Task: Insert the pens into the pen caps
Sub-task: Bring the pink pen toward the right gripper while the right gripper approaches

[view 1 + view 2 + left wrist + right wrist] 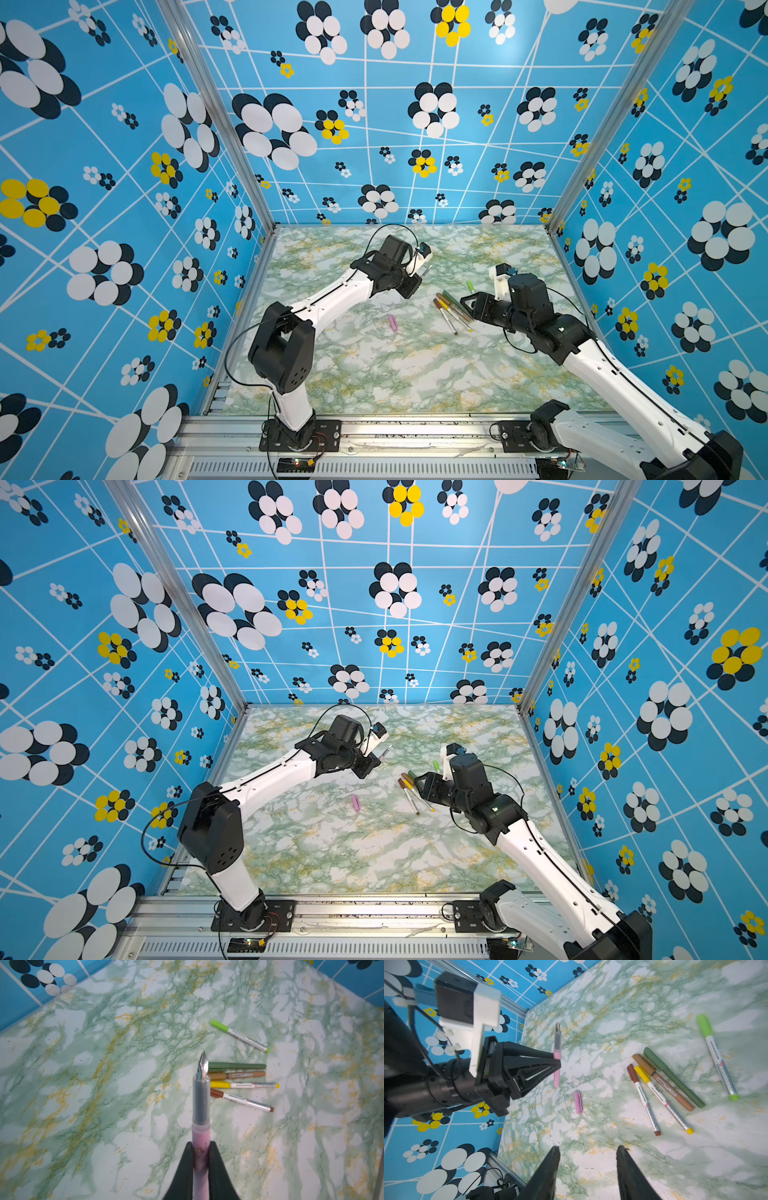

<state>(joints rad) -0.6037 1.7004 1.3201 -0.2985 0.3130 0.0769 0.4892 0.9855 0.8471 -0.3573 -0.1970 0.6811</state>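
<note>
My left gripper is shut on a pink pen with a grey grip and a bare metal nib, held above the table; both top views show the left gripper and the pink pen shows in the right wrist view too. A short pink cap lies on the table below it. My right gripper stands open and empty, over the near end of a cluster of capped pens.
Capped pens lie side by side: dark green, tan, yellow and brown. A light green pen lies apart, farther back. The marble-patterned table is walled in by blue panels.
</note>
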